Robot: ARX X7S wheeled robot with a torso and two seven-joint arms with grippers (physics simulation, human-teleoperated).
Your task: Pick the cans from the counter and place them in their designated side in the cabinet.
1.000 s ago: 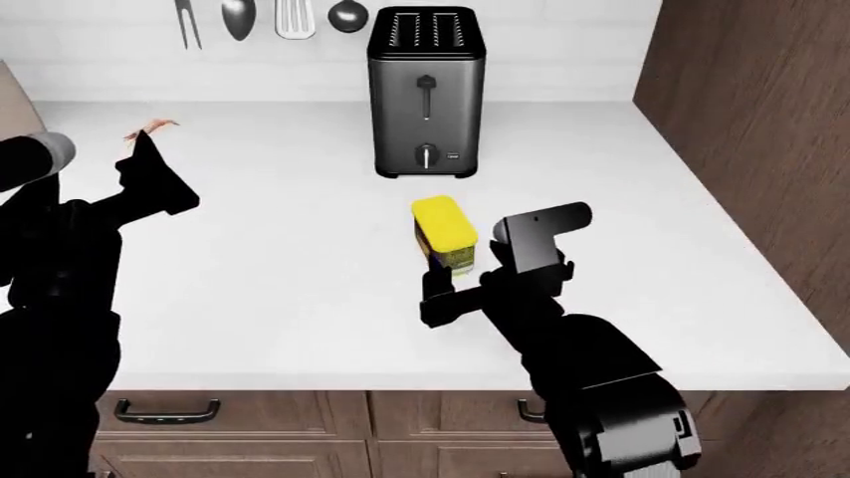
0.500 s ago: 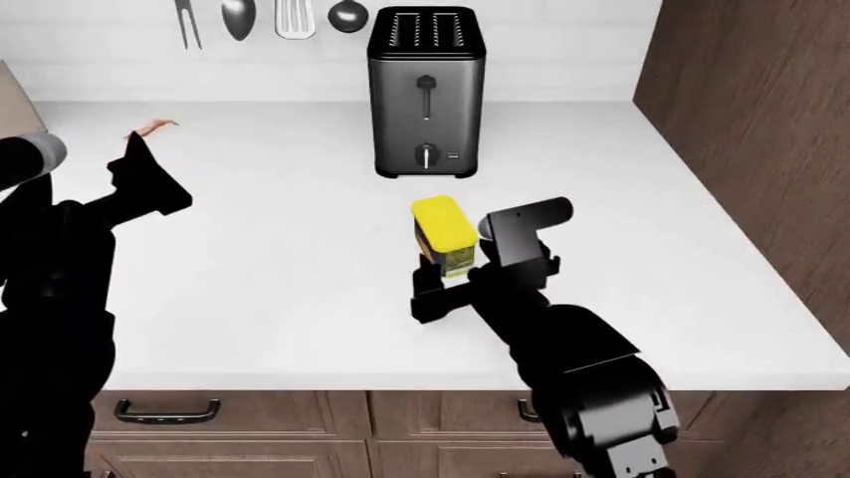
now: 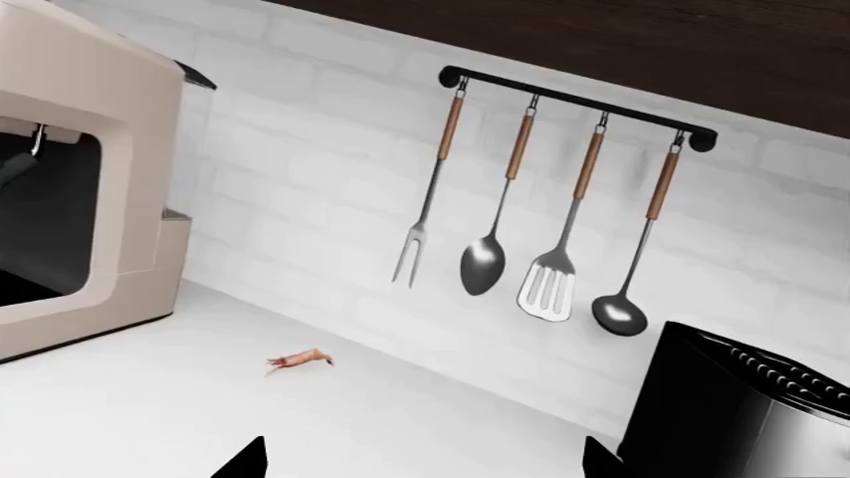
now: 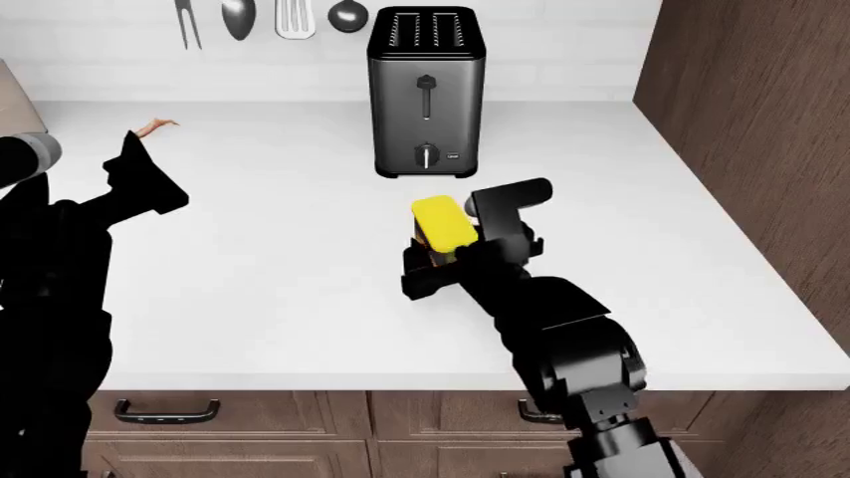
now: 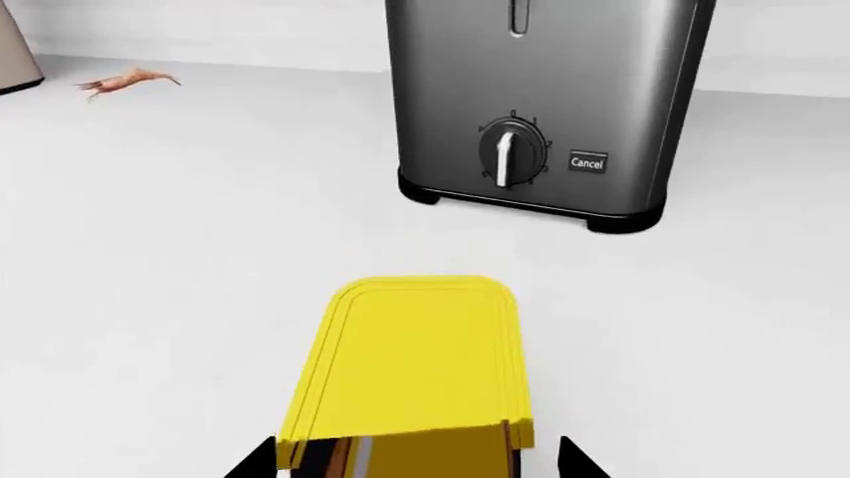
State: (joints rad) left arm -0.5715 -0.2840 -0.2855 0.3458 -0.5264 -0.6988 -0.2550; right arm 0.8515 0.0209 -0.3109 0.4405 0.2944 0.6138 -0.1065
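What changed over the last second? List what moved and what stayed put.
The right end effector advanced toward the toaster and now straddles the yellow-topped can, one finger on each side; whether it grips yet is unclear. The left end effector drifted slightly left. The can, the toaster, the small shrimp-like scrap and the hanging utensils stayed where they were on the counter and wall.

head: high, looking down over counter (image 4: 266,279) toward toaster (image 4: 425,95) | right wrist: low, close before toaster (image 5: 544,100), facing it | left wrist: low, beside toaster (image 3: 743,418), facing the wall | shared: toaster
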